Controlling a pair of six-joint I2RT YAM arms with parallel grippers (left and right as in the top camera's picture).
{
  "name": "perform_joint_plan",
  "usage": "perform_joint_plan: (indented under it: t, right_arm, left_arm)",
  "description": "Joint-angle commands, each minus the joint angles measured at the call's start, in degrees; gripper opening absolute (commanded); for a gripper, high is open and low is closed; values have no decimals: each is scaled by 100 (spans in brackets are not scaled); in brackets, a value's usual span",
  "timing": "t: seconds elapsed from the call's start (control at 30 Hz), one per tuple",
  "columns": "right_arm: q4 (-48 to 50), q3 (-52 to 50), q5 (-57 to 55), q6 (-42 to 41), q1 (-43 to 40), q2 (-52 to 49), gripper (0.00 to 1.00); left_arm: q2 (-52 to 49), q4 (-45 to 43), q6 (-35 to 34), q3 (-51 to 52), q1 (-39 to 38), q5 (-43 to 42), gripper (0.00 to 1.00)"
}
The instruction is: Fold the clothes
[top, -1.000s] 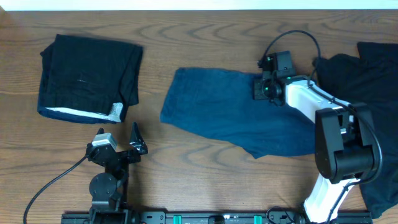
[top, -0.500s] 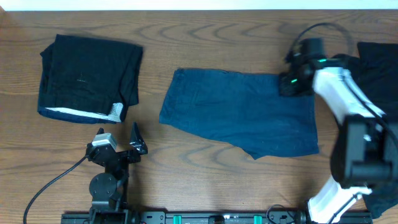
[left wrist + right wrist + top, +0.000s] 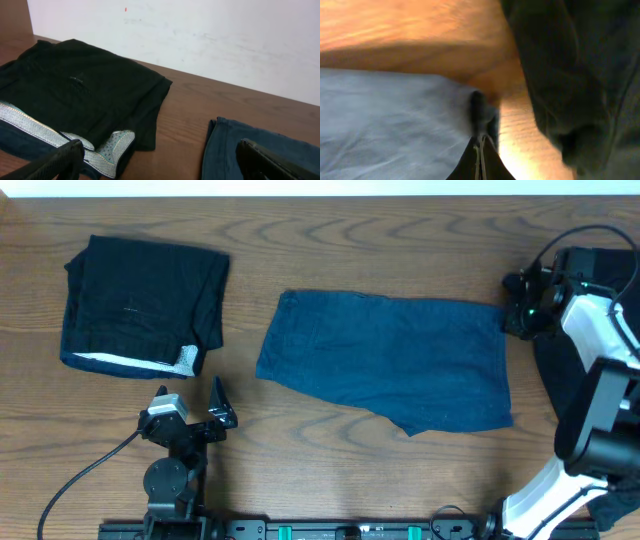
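Your right gripper [image 3: 508,318] is above the navy cloth [image 3: 390,360] at its far right corner, jaws closed. The navy cloth is lying flat on the table [image 3: 350,230]. Your left gripper [image 3: 195,412] is sitting wide open and empty, left of the navy cloth, near the folded black piece [image 3: 140,300].

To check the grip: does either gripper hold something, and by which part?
The right gripper is closed and holds nothing. The left gripper is open and holds nothing.
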State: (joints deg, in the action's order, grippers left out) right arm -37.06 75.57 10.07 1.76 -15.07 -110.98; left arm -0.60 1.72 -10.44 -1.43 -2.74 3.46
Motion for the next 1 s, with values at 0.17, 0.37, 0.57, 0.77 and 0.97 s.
perform_joint_plan:
  t: [0.17,0.37,0.57,0.77,0.97]
  right_arm:
    - [577,-37,-358,197,-590,-629,3]
    - [1110,-35,-990,20,-1082,-1012,3]
    - [1547,205,-1005,33,-1668,-935,3]
    - [1408,713,-857,326,-1821,-925,6]
    - [656,1674,1097,313,-1814,-925,23]
  left_arm:
    - [37,208,79,120,-24,170,98]
    - [37,208,76,120,-24,170,98]
    - [37,208,79,120,-24,170,98]
    - [37,208,76,120,-24,170,98]
    - [37,208,79,120,-24,170,98]
